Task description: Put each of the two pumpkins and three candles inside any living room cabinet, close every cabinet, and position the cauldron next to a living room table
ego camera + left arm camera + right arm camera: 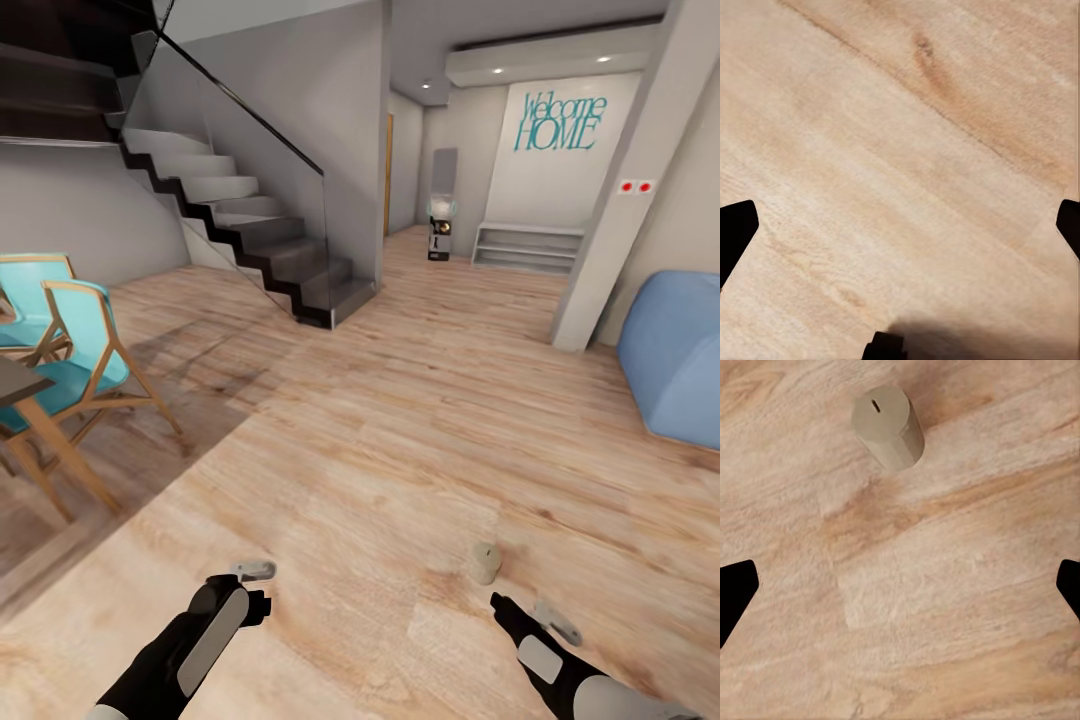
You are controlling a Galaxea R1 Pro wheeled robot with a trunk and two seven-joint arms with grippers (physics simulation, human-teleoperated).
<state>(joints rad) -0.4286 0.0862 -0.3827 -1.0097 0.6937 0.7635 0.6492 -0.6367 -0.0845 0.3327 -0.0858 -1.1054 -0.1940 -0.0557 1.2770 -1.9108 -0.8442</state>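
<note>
While cream candle (888,426) stands upright on floor (400,450), right end effector (900,589) hovers near, wide open, empty.

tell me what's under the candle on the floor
The cream candle stands upright directly on the bare light wood plank floor, with no tray or mat showing around it. The patch of floor beneath its base is covered, so it cannot be checked.
</note>
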